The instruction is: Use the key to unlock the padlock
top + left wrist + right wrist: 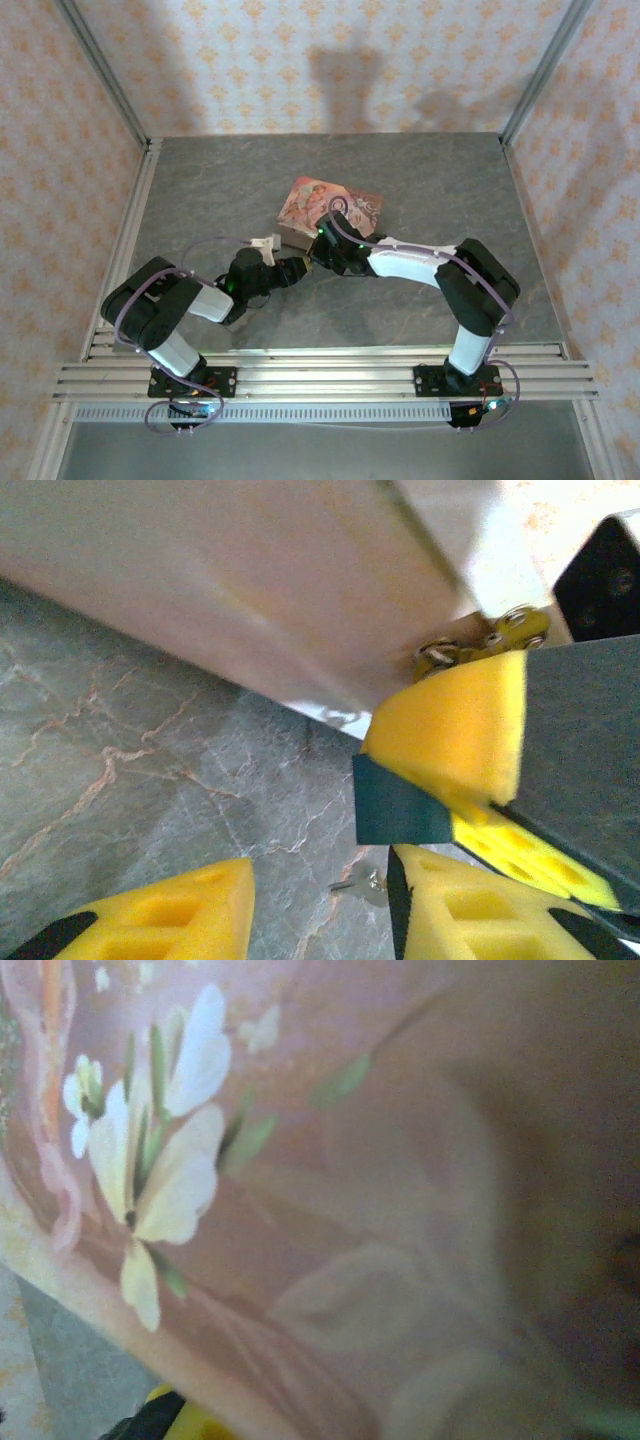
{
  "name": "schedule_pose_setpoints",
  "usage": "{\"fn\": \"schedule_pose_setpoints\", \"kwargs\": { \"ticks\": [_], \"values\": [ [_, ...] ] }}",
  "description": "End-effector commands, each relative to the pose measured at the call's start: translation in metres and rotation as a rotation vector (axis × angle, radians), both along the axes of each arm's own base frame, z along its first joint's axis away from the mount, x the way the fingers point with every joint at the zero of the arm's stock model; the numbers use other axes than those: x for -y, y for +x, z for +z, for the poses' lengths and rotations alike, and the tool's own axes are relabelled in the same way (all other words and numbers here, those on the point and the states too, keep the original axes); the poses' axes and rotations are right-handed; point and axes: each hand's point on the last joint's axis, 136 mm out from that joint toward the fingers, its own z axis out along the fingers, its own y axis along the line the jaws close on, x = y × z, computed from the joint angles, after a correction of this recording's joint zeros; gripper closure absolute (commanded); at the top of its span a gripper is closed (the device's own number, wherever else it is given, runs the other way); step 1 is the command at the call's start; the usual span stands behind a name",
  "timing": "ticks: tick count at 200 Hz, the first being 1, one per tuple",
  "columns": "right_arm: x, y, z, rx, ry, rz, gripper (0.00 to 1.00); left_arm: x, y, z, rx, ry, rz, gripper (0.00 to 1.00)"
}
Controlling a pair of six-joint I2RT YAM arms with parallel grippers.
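we see the left gripper low over the grey worktop, just beside the near side of the pink illustrated tin. in the left wrist view its yellow pads stand apart with bare worktop between them and nothing clamped. a small silvery metal piece lies against the inner edge of one pad, below the tin's wall; we cannot tell what it is. on the tin's near corner sits a brass hasp. just under the hasp is the padlock, a dark teal block touching the tin's front. the right gripper reaches in over the tin's near edge, fingers together and clamped on the padlock. one of its yellow pads presses on the padlock from above. the right wrist view is blurred, close on the tin's flowered lid.
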Motion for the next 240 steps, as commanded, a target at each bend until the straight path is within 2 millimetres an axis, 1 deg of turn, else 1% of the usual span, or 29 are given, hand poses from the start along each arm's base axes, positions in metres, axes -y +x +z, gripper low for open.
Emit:
{"fn": "schedule_pose_setpoints", "kwargs": {
  "ticks": [1,23,38,55,90,119,148,200,240],
  "values": [
    [0.000,-0.008,-0.006,-0.080,-0.030,-0.001,1.00,-0.007,-0.002,0.015,0.183,0.137,-0.030,0.61],
    [-0.004,-0.011,-0.007,-0.135,-0.005,-0.023,1.00,-0.010,-0.015,0.023,0.346,0.274,-0.104,0.61],
    [-0.005,-0.012,-0.006,-0.158,0.006,-0.044,1.00,-0.010,-0.021,0.027,0.409,0.361,-0.151,0.61],
    [-0.004,-0.011,-0.002,-0.176,0.012,-0.075,1.00,-0.011,-0.025,0.036,0.474,0.420,-0.185,0.61],
    [-0.003,-0.011,0.006,-0.203,-0.003,-0.108,1.00,-0.015,-0.031,0.042,0.535,0.508,-0.221,0.61],
    [-0.002,-0.011,0.009,-0.229,0.009,-0.145,1.00,-0.013,-0.032,0.044,0.561,0.535,-0.239,0.60],
    [-0.003,-0.012,0.011,-0.251,0.014,-0.161,1.00,-0.006,-0.030,0.043,0.584,0.576,-0.257,0.59],
    [-0.009,-0.013,0.021,-0.272,0.032,-0.156,1.00,0.008,-0.015,0.046,0.616,0.588,-0.260,0.60],
    [-0.015,-0.016,0.018,-0.307,0.047,-0.147,1.00,0.013,-0.003,0.052,0.643,0.614,-0.248,0.60]
  ]
}}
